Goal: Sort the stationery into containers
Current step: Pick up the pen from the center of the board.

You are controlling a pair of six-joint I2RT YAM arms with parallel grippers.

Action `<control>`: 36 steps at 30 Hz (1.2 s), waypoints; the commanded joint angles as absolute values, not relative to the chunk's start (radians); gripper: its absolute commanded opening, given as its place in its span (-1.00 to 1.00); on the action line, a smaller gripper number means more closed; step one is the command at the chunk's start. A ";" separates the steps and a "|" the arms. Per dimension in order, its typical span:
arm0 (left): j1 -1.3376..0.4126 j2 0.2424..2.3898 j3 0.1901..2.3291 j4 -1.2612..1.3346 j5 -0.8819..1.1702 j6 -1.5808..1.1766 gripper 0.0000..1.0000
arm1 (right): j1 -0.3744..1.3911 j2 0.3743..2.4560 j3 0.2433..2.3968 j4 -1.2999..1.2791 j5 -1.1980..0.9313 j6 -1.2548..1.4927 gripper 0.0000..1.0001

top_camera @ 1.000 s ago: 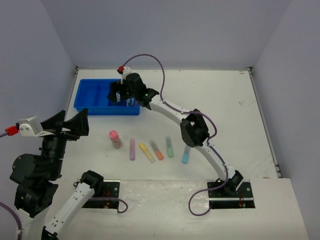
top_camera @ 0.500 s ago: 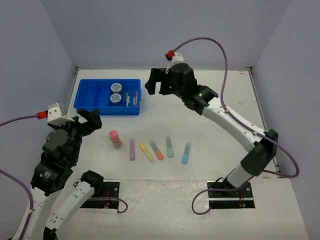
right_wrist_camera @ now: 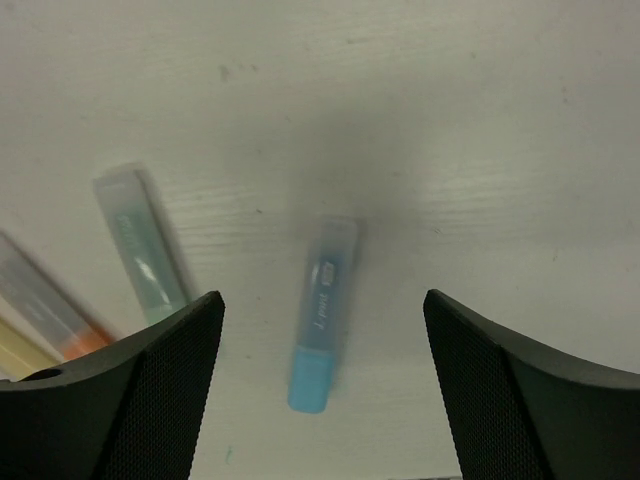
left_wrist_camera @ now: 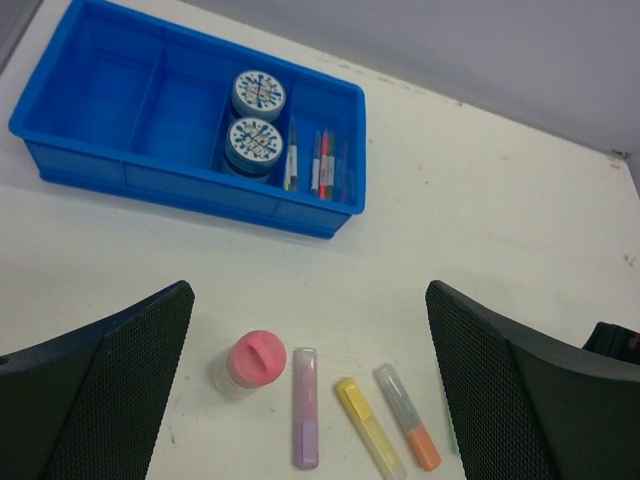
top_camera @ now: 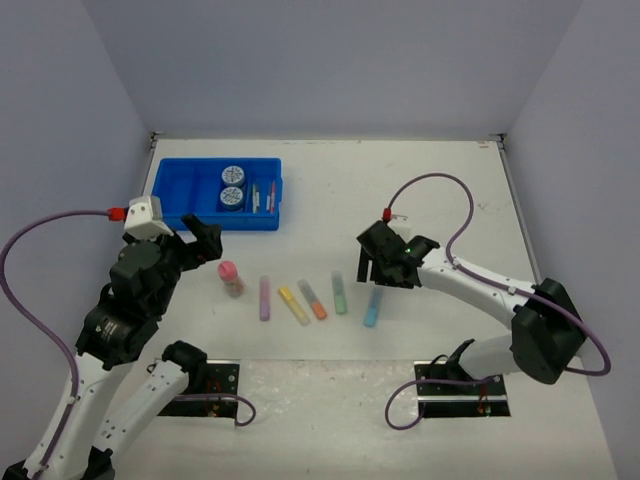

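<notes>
Right wrist: pale translucent blue marker (right_wrist_camera: 322,310), darker cap, lies flat between wide-spread right jaws; left jaws gape too.

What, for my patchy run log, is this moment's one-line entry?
right end effector: open above blue marker | left end effector: open, near pink-capped bottle | tray: tubs, pens

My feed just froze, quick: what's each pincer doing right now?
Left pincer: open, empty, near the bottle.
Right pincer: open, empty, over the blue marker.
</notes>
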State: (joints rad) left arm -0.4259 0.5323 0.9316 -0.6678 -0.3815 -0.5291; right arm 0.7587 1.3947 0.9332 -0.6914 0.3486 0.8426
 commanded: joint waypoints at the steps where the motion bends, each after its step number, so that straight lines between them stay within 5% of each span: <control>1: -0.422 0.502 0.905 -0.630 -0.307 -0.488 1.00 | 0.765 1.268 0.796 -0.693 0.348 0.997 0.57; 13: -0.422 0.518 0.858 -0.601 -0.267 -0.468 1.00 | 0.849 1.380 0.746 -0.625 0.274 1.059 0.29; 18: -0.422 0.510 0.853 -0.600 -0.267 -0.460 1.00 | 0.874 1.486 0.748 -0.630 0.253 1.090 -0.12; 25: -0.422 0.524 0.842 -0.574 -0.234 -0.462 1.00 | 0.891 1.453 0.710 -0.559 0.227 1.072 -0.99; 33: -0.422 0.608 0.758 -0.337 0.201 -0.548 1.00 | 0.908 1.200 0.750 -0.373 0.200 0.762 -1.00; 36: -0.422 0.673 0.684 -0.068 0.426 -0.674 1.00 | 0.913 1.062 0.735 -0.197 0.101 0.660 -1.00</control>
